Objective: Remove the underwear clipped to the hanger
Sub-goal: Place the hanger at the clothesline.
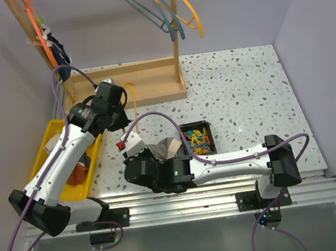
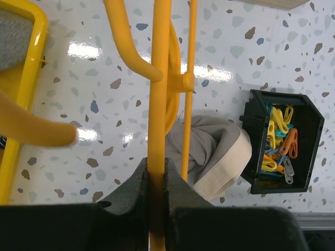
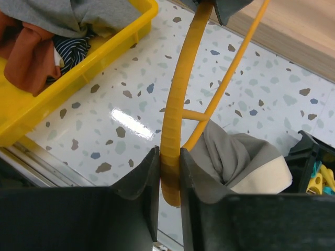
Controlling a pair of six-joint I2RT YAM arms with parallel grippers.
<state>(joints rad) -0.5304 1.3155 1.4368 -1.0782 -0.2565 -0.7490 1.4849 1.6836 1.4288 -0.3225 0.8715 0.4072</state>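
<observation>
Both grippers hold a yellow plastic hanger point(image 2: 159, 78) above the table. My left gripper point(image 2: 157, 172) is shut on one straight arm of it. My right gripper point(image 3: 170, 162) is shut on the ribbed, curved end of the hanger point(image 3: 180, 104). A grey piece of underwear point(image 3: 235, 157) with a pale waistband lies on the table below the hanger; its clip is hidden. In the left wrist view the same underwear point(image 2: 209, 151) shows behind the bar. From above, the left gripper point(image 1: 116, 110) and right gripper point(image 1: 137, 160) are both to the left of the grey underwear point(image 1: 165, 147).
A yellow bin point(image 3: 104, 49) at the left holds rust-brown point(image 3: 31, 57), navy striped point(image 3: 73, 49) and grey cloth. A black box point(image 2: 256, 136) of colourful clips point(image 2: 280, 146) sits right of the underwear. A wooden rack point(image 1: 131, 84) with more hangers point(image 1: 158, 3) stands behind.
</observation>
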